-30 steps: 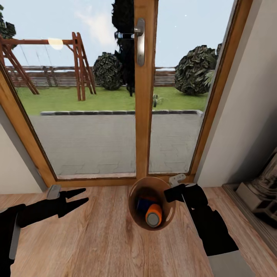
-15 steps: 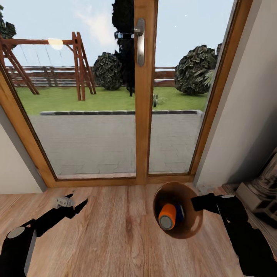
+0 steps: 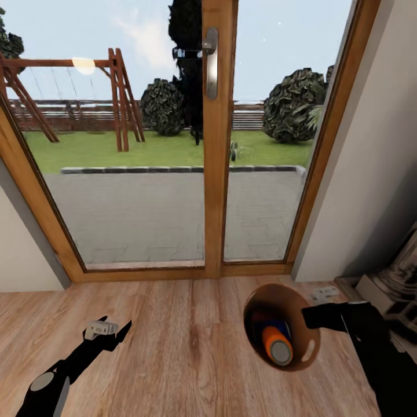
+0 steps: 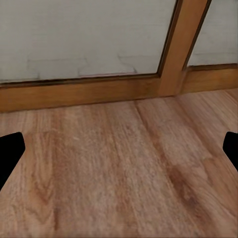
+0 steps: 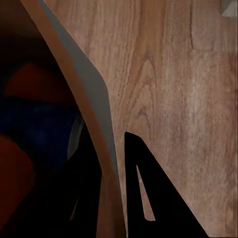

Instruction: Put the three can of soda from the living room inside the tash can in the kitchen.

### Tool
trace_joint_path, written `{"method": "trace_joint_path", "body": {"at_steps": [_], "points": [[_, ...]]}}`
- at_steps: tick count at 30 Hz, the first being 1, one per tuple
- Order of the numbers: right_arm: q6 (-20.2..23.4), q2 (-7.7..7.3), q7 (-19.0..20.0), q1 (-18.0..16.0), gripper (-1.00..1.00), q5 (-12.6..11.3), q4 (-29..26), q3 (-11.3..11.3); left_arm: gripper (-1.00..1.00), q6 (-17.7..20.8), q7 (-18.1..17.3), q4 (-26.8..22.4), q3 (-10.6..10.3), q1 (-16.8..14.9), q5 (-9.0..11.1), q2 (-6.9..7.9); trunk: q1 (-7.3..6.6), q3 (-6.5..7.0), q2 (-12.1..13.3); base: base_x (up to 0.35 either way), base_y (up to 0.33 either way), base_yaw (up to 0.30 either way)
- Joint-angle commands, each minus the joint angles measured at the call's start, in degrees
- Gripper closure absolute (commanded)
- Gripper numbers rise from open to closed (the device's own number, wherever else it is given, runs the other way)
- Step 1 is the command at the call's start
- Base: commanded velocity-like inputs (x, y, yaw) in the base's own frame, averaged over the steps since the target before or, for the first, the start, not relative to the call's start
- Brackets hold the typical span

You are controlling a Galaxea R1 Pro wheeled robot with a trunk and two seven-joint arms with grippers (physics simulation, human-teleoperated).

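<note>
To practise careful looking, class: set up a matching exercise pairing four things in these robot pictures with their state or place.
Things:
1. right gripper
2. left gripper
3. orange can
4. bin

States:
A. lying inside the bin
B. open, holding nothing
C. pinching the bin's rim
D. held over the plank floor, near the glass doors

Pairs: 1-C, 2-B, 3-A, 4-D

Head looks down at floor (image 3: 174, 347); wrists hover seemingly close above.
</note>
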Motion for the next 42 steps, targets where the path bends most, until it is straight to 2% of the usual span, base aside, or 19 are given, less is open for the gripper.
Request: {"method": "trace_joint_path", "body": {"at_steps": [1, 4, 9, 10, 11, 15, 17, 20, 21, 22, 27, 32, 36, 42], "points": [[0.33, -0.34, 0.19, -0.59, 1.00, -1.70, 1.11, 0.03, -1.00, -0.04, 0.02, 0.05, 0.00, 0.00, -0.02, 0.00, -0.01, 0.01, -0.01, 0.000, 0.000, 0.000], [0.33, -1.92, 0.25, -4.48, 1.00, -1.71, 8.41, 0.06, -1.00, -0.12, 0.08, 0.36, 0.00, 0.00, -0.09, 0.04, -0.01, 0.01, -0.01, 0.000, 0.000, 0.000], [0.33, -3.64, 0.29, -10.07, 1.00, -1.71, 18.39, 0.26, -1.00, -0.21, 0.17, 2.00, 0.00, 0.00, 0.04, 0.07, -0.01, 0.01, -0.01, 0.000, 0.000, 0.000], [0.33, -4.01, 0.32, -11.74, 1.00, -1.68, 21.96, 0.49, -1.00, -0.27, 0.18, 2.36, 0.00, 0.00, 0.05, 0.08, -0.01, 0.01, -0.01, 0.000, 0.000, 0.000], [0.33, -4.16, 0.33, -12.62, 1.00, -1.67, 23.92, 0.59, -1.00, -0.30, 0.19, 2.50, 0.00, 0.00, 0.06, 0.08, -0.01, 0.01, -0.01, 0.000, 0.000, 0.000], [0.33, -4.66, 0.36, -21.00, 1.00, -1.57, 39.14, 1.19, -1.00, -0.40, 0.20, 2.96, 0.00, 0.00, 0.08, 0.08, -0.01, 0.01, -0.01, 0.000, 0.000, 0.000], [0.33, -4.69, 0.36, -22.21, 1.00, -1.56, 41.73, 1.69, -1.00, -0.42, 0.20, 2.99, 0.00, 0.00, 0.08, 0.08, -0.01, 0.01, -0.01, 0.000, 0.000, 0.000], [0.33, -4.63, 0.36, -24.96, 1.00, -1.54, 48.19, 5.20, -1.00, -0.68, 0.20, 3.08, 0.00, 0.00, 0.02, 0.08, -0.01, 0.01, -0.01, 0.000, 0.000, 0.000], [0.33, -4.46, 0.37, -27.17, 1.00, -1.54, 52.64, 7.26, -1.00, -0.78, 0.20, 3.11, 0.00, 0.00, 0.00, 0.08, -0.01, 0.01, -0.01, 0.000, 0.000, 0.000], [0.33, -4.43, 0.37, -27.92, 1.00, -1.53, 54.67, 7.93, -1.00, -0.82, 0.20, 3.12, 0.00, 0.00, 0.00, 0.08, -0.01, 0.01, -0.01, 0.000, 0.000, 0.000], [0.33, -4.30, 0.30, -29.07, 1.00, -1.47, 58.84, 9.52, -1.00, -0.92, 0.20, 3.27, 0.00, 0.00, -0.02, 0.08, -0.01, 0.01, -0.01, 0.000, 0.000, 0.000], [0.33, -4.37, 0.24, -29.35, 1.00, -1.43, 60.68, 12.84, -1.00, -1.21, 0.20, 5.14, 0.00, 0.00, 0.07, 0.08, 0.07, -0.65, -0.05, 0.000, 0.000, 0.000], [0.33, -4.27, 0.24, -29.37, 1.00, -1.38, 61.07, 13.22, -1.00, -1.27, 0.20, 5.35, 0.00, 0.00, 0.08, 0.08, 0.17, -1.54, -0.10, 0.000, 0.000, 0.000], [0.33, -4.18, 0.19, -29.37, 1.00, -1.36, 61.21, 13.35, -1.00, -1.29, 0.20, 5.41, 0.00, 0.00, 0.08, 0.08, 0.17, -1.54, -0.10, 0.000, 0.000, 0.000]]}}
